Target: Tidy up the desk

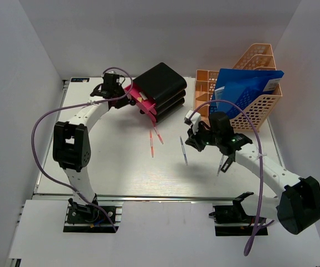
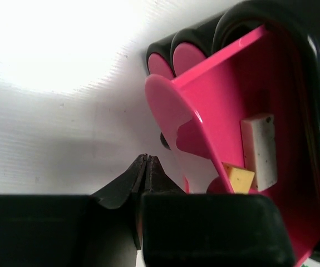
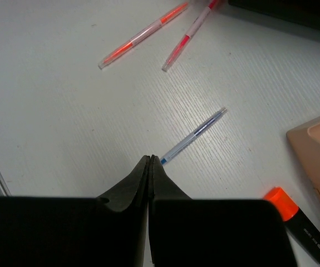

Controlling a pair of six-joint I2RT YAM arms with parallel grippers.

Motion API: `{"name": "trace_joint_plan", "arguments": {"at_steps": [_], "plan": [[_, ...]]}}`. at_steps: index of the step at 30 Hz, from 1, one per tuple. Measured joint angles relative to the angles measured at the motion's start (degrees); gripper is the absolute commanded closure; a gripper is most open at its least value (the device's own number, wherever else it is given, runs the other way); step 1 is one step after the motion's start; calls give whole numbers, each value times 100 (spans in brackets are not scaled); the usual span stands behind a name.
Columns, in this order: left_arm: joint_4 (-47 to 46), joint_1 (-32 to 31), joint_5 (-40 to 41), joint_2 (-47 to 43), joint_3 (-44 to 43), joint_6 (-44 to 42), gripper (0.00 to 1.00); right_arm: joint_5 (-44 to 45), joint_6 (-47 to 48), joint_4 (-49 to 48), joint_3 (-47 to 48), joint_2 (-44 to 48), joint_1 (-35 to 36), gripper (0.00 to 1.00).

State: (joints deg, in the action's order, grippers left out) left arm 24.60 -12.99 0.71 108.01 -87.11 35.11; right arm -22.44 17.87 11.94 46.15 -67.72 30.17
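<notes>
Left claw (image 2: 147, 158): clenched on nothing, its tips pressed together just short of the front lip of the open pink drawer (image 2: 226, 111).
Pink drawer: pulled out of the black drawer box (image 1: 162, 89), ahead and to the right of that claw. A white eraser (image 2: 258, 150) and a small yellow piece (image 2: 239, 178) lie inside.
Surface (image 1: 121, 172): spread beneath both claws and out past them on every side. You should judge it stiff, heavy and fixed, and smooth enough for pens to slide or roll. You do not take hold of it; you grip the loose things lying on it.
Red pens (image 3: 143, 36): two, ahead and to the left of the right claw. They look light and thin, so pinch across mid-barrel.
Blue pen (image 3: 196, 133): its near end lies just beyond the right claw's tips, angling away to the right.
Right claw (image 3: 150, 159): clenched and empty, above the surface.
Orange-capped marker (image 3: 293, 214): close on that claw's right.
Peach file rack (image 1: 260, 105): further right, holding a blue folder.
</notes>
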Motion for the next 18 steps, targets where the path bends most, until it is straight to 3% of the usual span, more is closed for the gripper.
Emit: {"name": "trace_joint_plan", "arguments": {"at_steps": [18], "plan": [[424, -221, 122, 894, -1561, -39, 81, 0, 79, -11, -22, 105, -66, 100]]}}
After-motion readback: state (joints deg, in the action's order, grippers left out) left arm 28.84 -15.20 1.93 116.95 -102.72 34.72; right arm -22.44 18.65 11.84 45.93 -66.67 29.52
